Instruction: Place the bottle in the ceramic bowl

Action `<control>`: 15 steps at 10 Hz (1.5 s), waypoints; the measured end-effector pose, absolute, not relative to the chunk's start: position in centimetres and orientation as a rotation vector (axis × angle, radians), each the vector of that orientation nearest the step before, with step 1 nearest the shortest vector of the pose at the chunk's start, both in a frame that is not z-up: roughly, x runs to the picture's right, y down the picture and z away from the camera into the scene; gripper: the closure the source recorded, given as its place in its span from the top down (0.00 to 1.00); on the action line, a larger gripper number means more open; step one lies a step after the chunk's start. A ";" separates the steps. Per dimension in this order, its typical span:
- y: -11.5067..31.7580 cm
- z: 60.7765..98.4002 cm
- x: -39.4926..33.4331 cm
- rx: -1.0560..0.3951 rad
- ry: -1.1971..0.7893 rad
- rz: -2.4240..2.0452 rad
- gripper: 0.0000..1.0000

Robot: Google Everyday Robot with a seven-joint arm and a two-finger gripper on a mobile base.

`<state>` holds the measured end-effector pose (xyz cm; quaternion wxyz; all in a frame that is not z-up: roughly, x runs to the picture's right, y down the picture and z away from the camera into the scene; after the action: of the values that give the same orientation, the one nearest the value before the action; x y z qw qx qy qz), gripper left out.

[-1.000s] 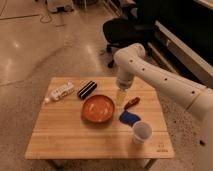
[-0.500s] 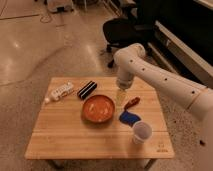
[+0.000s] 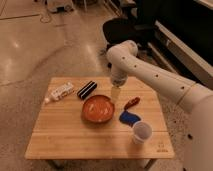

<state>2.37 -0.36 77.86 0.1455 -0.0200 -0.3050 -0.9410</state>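
Observation:
The bottle (image 3: 60,92) is whitish with a pale label. It lies on its side at the far left of the wooden table (image 3: 65,135), with its white cap (image 3: 47,100) pointing front-left. The ceramic bowl (image 3: 97,109) is glossy orange-brown and sits at the table's middle. My gripper (image 3: 116,93) hangs from the white arm, pointing down well above the bowl's far right rim. It is well to the right of the bottle.
A black rectangular box (image 3: 86,90) lies between the bottle and the bowl, behind the bowl's left side. A blue and red object (image 3: 129,113) lies right of the bowl. A white cup (image 3: 141,132) stands at the front right. An office chair stands behind the table.

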 end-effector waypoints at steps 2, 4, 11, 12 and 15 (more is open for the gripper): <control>-1.3 78.2 -1.9 -0.049 -0.878 -2.732 0.80; -1.7 79.2 -7.5 -0.050 -0.871 -2.770 0.80; -0.8 85.1 -20.6 -0.054 -0.846 -2.900 0.80; -0.9 85.9 -21.8 -0.055 -0.839 -2.916 0.80; -0.1 90.3 -23.2 -0.072 -0.830 -2.931 0.80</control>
<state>-23.24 -0.08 90.32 0.0469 -0.0235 -0.2722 -0.9608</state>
